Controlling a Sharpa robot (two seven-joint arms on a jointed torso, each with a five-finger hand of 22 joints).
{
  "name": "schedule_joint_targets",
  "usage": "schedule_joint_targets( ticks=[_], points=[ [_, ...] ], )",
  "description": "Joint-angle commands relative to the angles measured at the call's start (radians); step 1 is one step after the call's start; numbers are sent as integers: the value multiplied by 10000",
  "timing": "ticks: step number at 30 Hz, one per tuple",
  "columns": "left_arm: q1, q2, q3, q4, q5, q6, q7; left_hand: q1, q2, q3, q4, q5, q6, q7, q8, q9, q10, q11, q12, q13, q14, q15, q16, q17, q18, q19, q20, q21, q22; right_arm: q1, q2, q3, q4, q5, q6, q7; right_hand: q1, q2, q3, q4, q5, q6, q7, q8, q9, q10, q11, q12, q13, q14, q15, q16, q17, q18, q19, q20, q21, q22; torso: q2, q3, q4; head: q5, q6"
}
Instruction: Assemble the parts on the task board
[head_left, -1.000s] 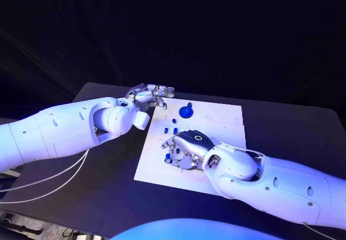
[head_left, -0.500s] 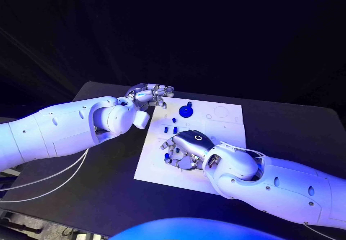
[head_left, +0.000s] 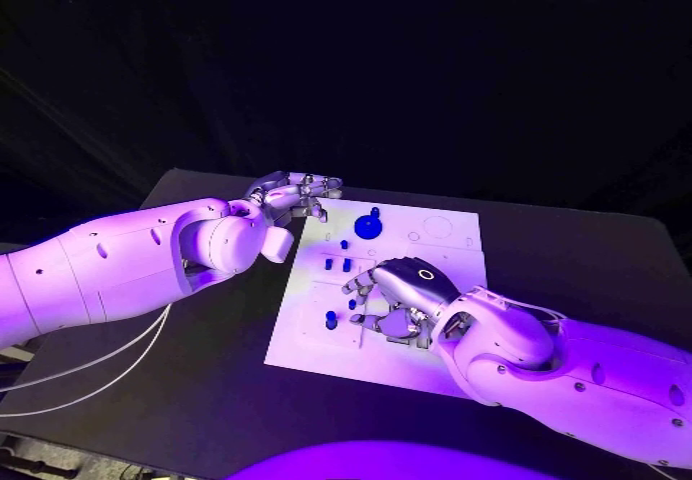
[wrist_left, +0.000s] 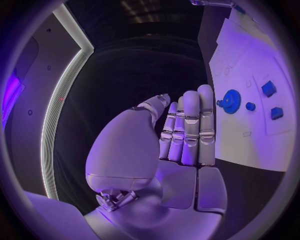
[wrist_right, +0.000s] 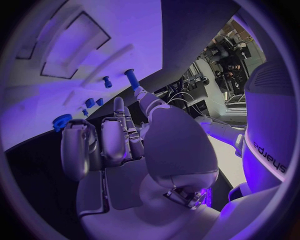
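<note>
The white task board (head_left: 450, 248) lies in the middle of the table. A blue gear (head_left: 369, 226) sits near its far left, with small blue parts (head_left: 336, 264) a little nearer. My right hand (head_left: 397, 295) hovers low over the board's middle, fingers bent down and holding nothing. A blue peg (head_left: 332, 320) stands just beside its fingertips; in the right wrist view this peg (wrist_right: 131, 78) is at the tip of the thumb of the right hand (wrist_right: 125, 145). My left hand (head_left: 296, 190) floats off the board's far left corner, its fingers (wrist_left: 187, 125) straight, close together and empty, beside the gear (wrist_left: 232, 101).
The black table (head_left: 173, 400) spreads around the board, bare to the left and front. Recessed outlines mark the board (wrist_right: 125, 20) near its far side. White cables (head_left: 87, 365) hang under my left arm.
My right hand has shifted slightly to the right across the board, away from the blue peg, which stayed put. My left hand has hardly moved.
</note>
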Motion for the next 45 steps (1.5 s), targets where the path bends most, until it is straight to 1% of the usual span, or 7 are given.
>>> schedule_joint_targets(
  ticks=[1, 4, 8, 10, 15, 25, 45],
  points=[
    [3, -13, 4, 25, -1, 81, 6, 13, 92, -44, -4, -3, -58, -2, 28, -15, -66, 10, 30, 12, -62, 20, -32, -12, 134, 31, 58, -45, -8, 210, -686, 40, 437, 1257, -535, -7, 109, 84, -43, 47, 69, 352, 19, 145, 54, 420, -37, 223, 90, 220, -31, -37, -71, -32, 541, 3, 121, 2177, 5, -9, 1, -261, 85],
    [4, -40, 3, 43, -16, 64, 4, 13, 92, -44, -4, -3, -58, -2, 28, -15, -66, 10, 30, 12, -62, 20, -32, -12, 134, 31, 58, -45, -8, 460, -1533, 53, 783, 2874, -149, -74, -52, 188, -129, 225, 134, 774, 75, 345, 121, 1220, -93, 665, 308, 240, -60, -12, -33, -56, 584, -26, 253, 2210, -16, -13, -32, -525, 140],
    [4, -72, 2, 96, -84, 35, 45, 41, 103, -43, -16, 0, -64, -5, 36, -15, -78, 7, 44, 15, -63, 18, -33, -17, 135, 36, 56, -54, -15, 649, -2756, 56, 1214, 4312, 99, -337, -259, 258, -465, 402, 689, 1261, -194, 638, 229, 2381, -393, 1855, 1190, 354, -303, 238, 284, -165, 764, -219, 868, 2359, -49, -35, -80, -847, 157],
    [2, -74, 1, 126, -166, 60, 81, 52, 103, -41, -22, 1, -68, -5, 37, -15, -83, 6, 46, 15, -63, 17, -33, -19, 135, 37, 56, -57, -17, 687, -3331, 37, 1412, 4646, 140, -514, -355, 309, -771, 475, 770, 1349, -301, 783, 326, 3040, -509, 5127, 4619, 487, -396, 699, 913, -232, 861, -328, 1212, 2441, -69, -45, -90, -1119, 150],
    [-8, -88, -16, 186, -249, 134, 142, 61, 101, -43, -28, 0, -77, -2, 35, -17, -89, 7, 48, 16, -65, 17, -34, -21, 136, 38, 55, -60, -19, 677, -4356, -53, 1853, 4557, 222, -1024, -567, 470, -1533, 760, 805, 1128, -349, 1117, 699, 3255, -477, 8988, 8874, 592, -398, 1342, 1799, -301, 960, -380, 1593, 2533, -141, -49, -145, -1358, 166],
    [-56, -35, -75, 183, -279, 568, 282, -30, -1, -173, 9, 6, -126, 28, 56, -24, -145, 39, 101, 24, -94, 45, -37, -44, 125, 37, 70, -107, -48, 249, -4724, -164, 2084, 3326, 47, -2197, -591, 638, -2295, 1140, 1445, 856, -337, 1520, 1346, 3341, -500, 10007, 10210, 642, -393, 1689, 2282, -376, 1062, -356, 1978, 2631, -272, -57, -251, -1438, -37],
    [-83, -61, -101, 239, -288, 630, 224, -81, -6, -234, 50, 15, -137, 23, 70, -25, -160, 39, 128, 31, -101, 49, -34, -53, 128, 37, 79, -128, -61, -306, -3699, -178, 1617, 2486, -91, -3226, -808, 552, -2891, 1526, 1600, 740, -349, 1674, 1651, 3451, -503, 10222, 10564, 684, -388, 1891, 2589, -376, 1062, -342, 1978, 2631, -255, -64, -233, -1528, -87]
  ],
)
